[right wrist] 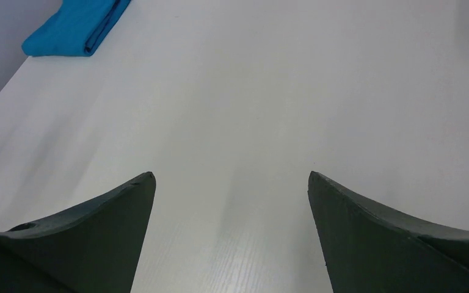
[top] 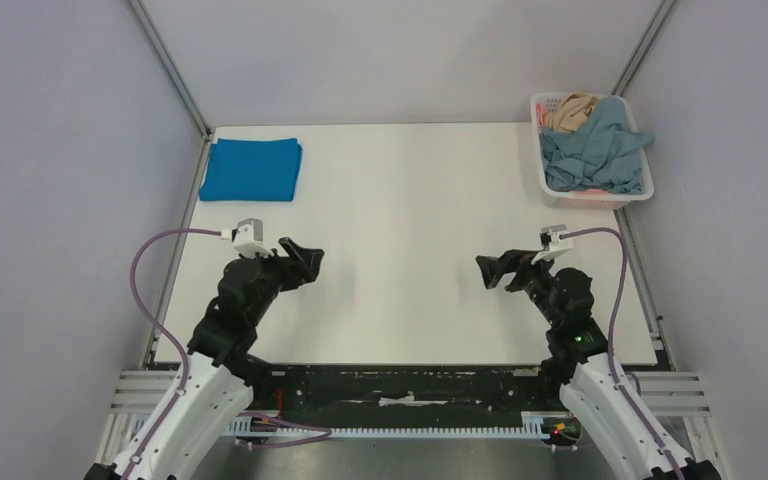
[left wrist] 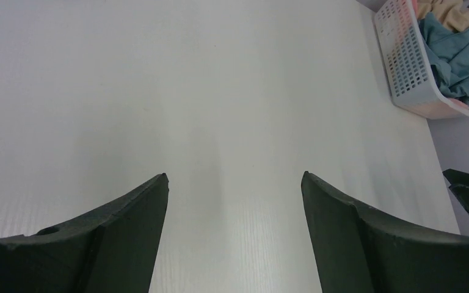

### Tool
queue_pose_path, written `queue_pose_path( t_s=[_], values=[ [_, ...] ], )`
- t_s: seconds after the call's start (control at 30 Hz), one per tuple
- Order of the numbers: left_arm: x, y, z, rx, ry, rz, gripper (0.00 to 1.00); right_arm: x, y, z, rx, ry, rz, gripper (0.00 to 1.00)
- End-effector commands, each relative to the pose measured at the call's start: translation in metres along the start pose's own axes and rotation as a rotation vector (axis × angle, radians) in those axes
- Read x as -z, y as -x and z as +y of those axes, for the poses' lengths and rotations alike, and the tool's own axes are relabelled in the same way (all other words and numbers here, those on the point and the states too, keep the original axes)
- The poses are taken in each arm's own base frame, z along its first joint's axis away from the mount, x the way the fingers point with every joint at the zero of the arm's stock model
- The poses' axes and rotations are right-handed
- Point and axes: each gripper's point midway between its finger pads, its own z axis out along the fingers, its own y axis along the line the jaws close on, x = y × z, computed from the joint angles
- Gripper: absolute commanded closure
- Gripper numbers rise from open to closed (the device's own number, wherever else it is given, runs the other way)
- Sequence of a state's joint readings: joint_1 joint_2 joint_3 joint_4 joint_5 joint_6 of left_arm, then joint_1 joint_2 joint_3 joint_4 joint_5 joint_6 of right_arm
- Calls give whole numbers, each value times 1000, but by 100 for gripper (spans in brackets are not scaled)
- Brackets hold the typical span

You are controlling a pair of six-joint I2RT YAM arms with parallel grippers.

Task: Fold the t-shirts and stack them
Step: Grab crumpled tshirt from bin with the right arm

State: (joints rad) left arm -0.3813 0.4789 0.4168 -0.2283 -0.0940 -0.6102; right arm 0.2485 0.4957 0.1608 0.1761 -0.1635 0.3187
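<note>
Left fingers point(left wrist: 116, 238) and right fingers point(right wrist: 98, 238) are hovering wide apart and empty over the tabletop point(top: 400, 200), while the folded bright blue t-shirt point(top: 251, 169) is lying far-left, likely as stack base, and grey-blue t-shirt point(top: 596, 150) and tan t-shirt point(top: 570, 112) are sitting crumpled in the far-right basket point(top: 543, 165).

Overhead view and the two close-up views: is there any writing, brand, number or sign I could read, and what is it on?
None can be read.
The folded blue t-shirt, the white basket and the shirts heaped in it show no print or label.
The right arm has a small green light, but no legible marking.
</note>
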Motion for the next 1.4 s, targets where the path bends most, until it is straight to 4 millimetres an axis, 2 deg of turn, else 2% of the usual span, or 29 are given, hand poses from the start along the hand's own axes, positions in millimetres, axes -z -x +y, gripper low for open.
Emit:
queue_pose_path(
  t_s=[0.0,0.1,0.23,0.4,0.47,0.57,0.67,0.73,0.87,1.0,1.1,1.2,1.37],
  values=[
    [-4,7,-7,39,-21,-23,15,-5,58,16,-6,30,-133,2],
    [-5,8,-11,34,-39,-21,14,-10,87,19,-39,5,-177,2],
    [-7,8,-12,31,-38,-17,14,-25,131,3,-23,-137,-210,2],
    [-4,11,-6,31,-6,-35,14,-45,179,-52,63,-502,-154,2],
    [-2,12,-1,34,17,-47,14,-52,188,-74,105,-601,-119,2],
    [-2,14,2,42,25,-69,14,-53,209,-106,153,-724,-108,2],
    [-2,15,4,41,34,-77,14,-58,225,-137,163,-774,-93,2],
    [-4,15,8,42,56,-83,14,-61,234,-166,147,-800,-87,2],
    [-11,15,12,46,79,-87,14,-79,238,-221,97,-833,-62,2],
    [-20,11,17,37,109,-76,14,-111,243,-266,97,-794,-26,4],
    [-24,11,24,33,151,-73,14,-134,235,-287,124,-770,30,6],
    [-28,12,35,36,213,-87,14,-149,214,-305,151,-771,90,11],
    [-30,12,38,30,234,-79,14,-152,188,-327,143,-826,140,20]
  ],
)
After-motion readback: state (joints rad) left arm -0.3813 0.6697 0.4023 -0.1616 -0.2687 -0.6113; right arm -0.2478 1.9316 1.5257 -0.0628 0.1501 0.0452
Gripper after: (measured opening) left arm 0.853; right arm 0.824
